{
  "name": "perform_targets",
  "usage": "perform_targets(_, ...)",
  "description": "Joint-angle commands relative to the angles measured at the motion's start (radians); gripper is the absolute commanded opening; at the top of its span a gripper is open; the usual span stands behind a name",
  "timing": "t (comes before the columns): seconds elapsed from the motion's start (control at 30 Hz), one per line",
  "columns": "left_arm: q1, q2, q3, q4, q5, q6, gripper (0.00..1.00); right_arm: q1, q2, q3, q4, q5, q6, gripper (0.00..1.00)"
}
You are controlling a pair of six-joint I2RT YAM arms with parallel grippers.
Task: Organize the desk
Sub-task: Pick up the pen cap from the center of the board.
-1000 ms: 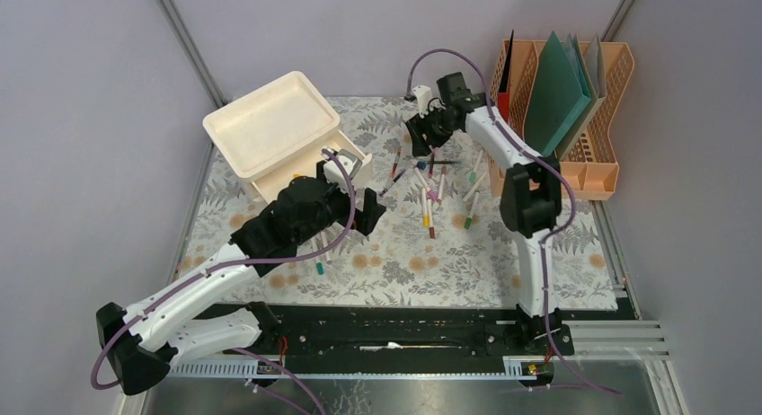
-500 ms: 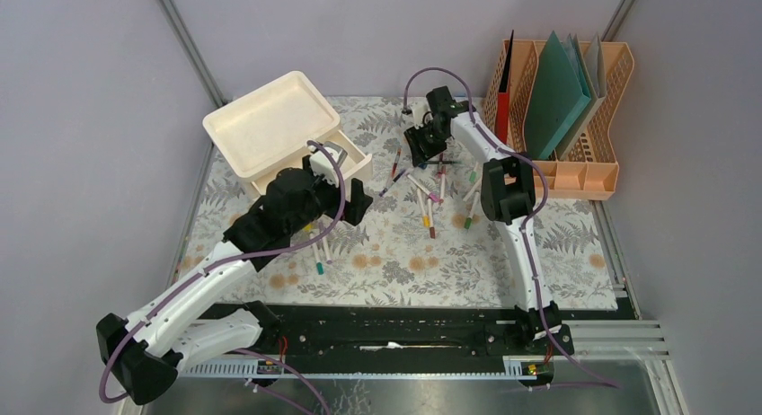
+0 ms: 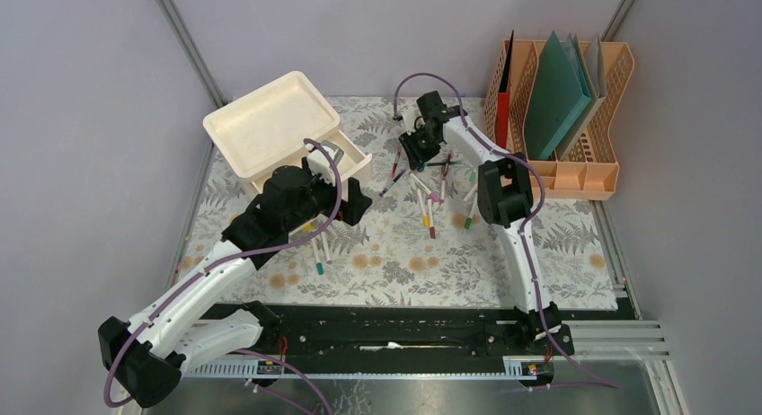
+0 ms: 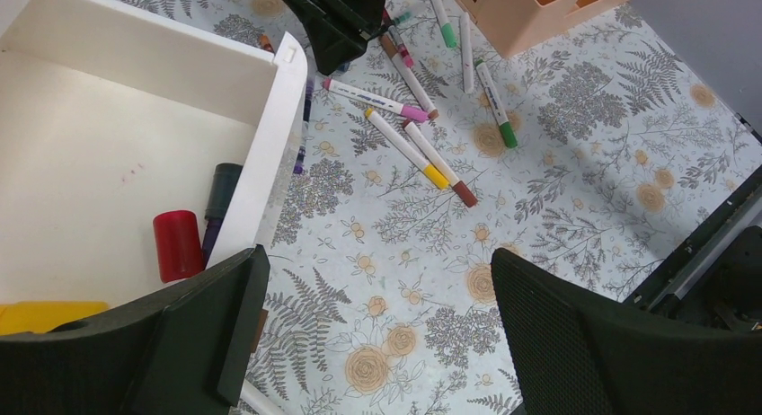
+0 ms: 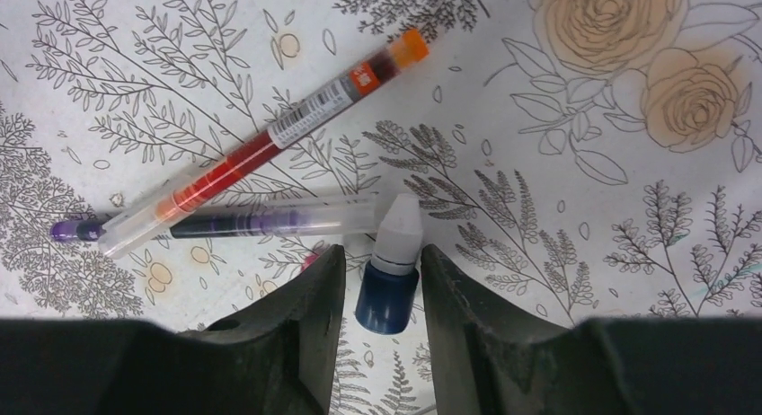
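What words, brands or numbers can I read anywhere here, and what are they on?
No text is legible.
On the orange-tipped pen: a barcode sticker and a small orange label, print too blurred to read.
On the pink-capped white marker: dark print along the barrel, too small to read.

You see the worktop as a flat rectangle that lies level, with its long near edge along the black rail. A pale grey cloth covers it from edge to edge, printed with grey fern leaves and tan flowers, and the cloth lies smooth. Around the middle and toward the far edge, many markers lie scattered on it in different directions, some crossing each other.
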Motion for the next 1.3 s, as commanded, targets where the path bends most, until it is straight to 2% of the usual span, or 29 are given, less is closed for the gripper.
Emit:
perform_targets(0.0, 0.008, -0.019, -0.007, 0.058, 0.036, -0.013, 0.99, 0.043, -0.039, -0.049, -0.011, 0.087, -0.034, 0.42)
perform_targets(0.23, 0.008, -0.022, -0.009, 0.058, 0.043, -0.017, 0.99, 0.087, -0.062, -0.092, -0.008, 0.118, -0.045, 0.32)
perform_targets(0.43, 0.009, -0.029, -0.015, 0.067, 0.056, -0.027, 0.99, 0.092, -0.121, -0.141, -0.004, 0.133, -0.025, 0.08)
perform_targets(0.57, 0.012, -0.041, -0.023, 0.086, 0.083, -0.038, 0.99, 0.09, -0.244, -0.221, 0.012, 0.081, 0.001, 0.01)
perform_targets(0.77, 0.016, -0.08, -0.034, 0.109, 0.094, -0.035, 0.99, 0.091, -0.487, -0.44, 0.073, -0.086, 0.014, 0.0)
perform_targets(0.93, 0.015, -0.171, -0.049, 0.133, 0.044, -0.01, 0.99, 0.09, -0.656, -0.513, 0.074, -0.321, -0.011, 0.0)
perform_targets(1.1, 0.015, -0.306, -0.095, 0.191, -0.022, -0.017, 0.99, 0.09, -0.714, -0.416, 0.038, -0.547, 0.032, 0.0)
perform_targets(1.27, 0.016, -0.374, -0.084, 0.146, -0.03, -0.065, 0.99, 0.104, -0.696, -0.272, 0.116, -0.702, 0.214, 0.0)
